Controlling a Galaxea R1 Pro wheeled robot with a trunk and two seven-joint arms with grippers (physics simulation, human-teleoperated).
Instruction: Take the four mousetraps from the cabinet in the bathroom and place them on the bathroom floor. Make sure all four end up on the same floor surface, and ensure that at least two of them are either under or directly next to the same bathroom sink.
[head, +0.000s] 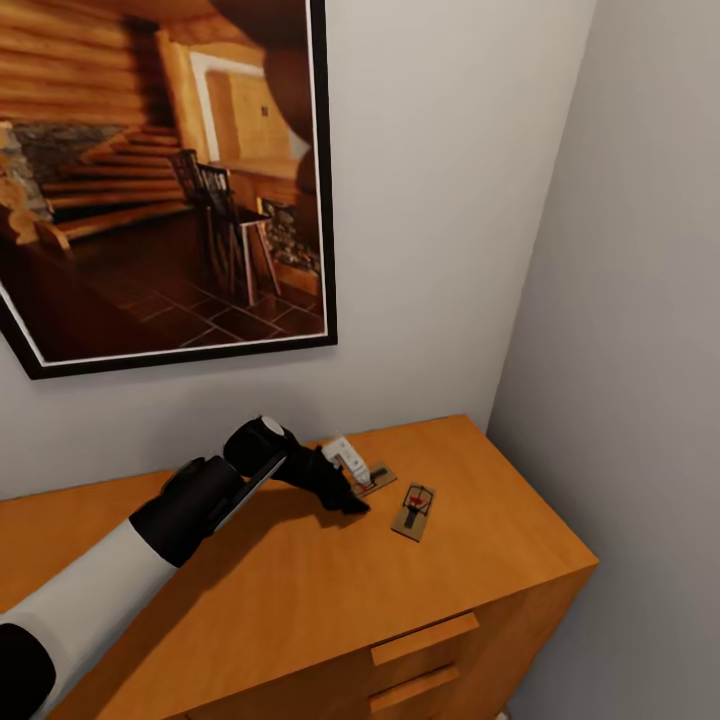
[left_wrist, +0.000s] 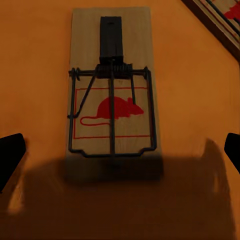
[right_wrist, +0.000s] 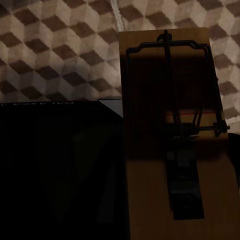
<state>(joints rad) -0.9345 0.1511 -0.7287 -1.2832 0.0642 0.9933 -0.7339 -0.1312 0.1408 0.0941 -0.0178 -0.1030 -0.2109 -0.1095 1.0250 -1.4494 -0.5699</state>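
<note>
Two mousetraps lie on the flat top of the orange-brown cabinet (head: 300, 600). My left gripper (head: 350, 497) hovers open just over the farther mousetrap, partly covering it. In the left wrist view that mousetrap (left_wrist: 112, 100), with its red mouse print, lies between the spread black fingertips (left_wrist: 10, 155). The second mousetrap (head: 414, 511) lies free a little to the right, and its corner (left_wrist: 225, 17) also shows in the left wrist view. In the right wrist view another mousetrap (right_wrist: 170, 75) hangs close to the camera above the cube-patterned bathroom floor (right_wrist: 55, 50), with my right gripper (right_wrist: 172, 150) shut on it.
A large framed picture (head: 160, 180) hangs on the wall behind the cabinet. A grey side wall (head: 640, 350) closes in at the cabinet's right end. Drawer fronts with slot handles (head: 425, 640) face me. A black mass (right_wrist: 55, 170) covers part of the floor in the right wrist view.
</note>
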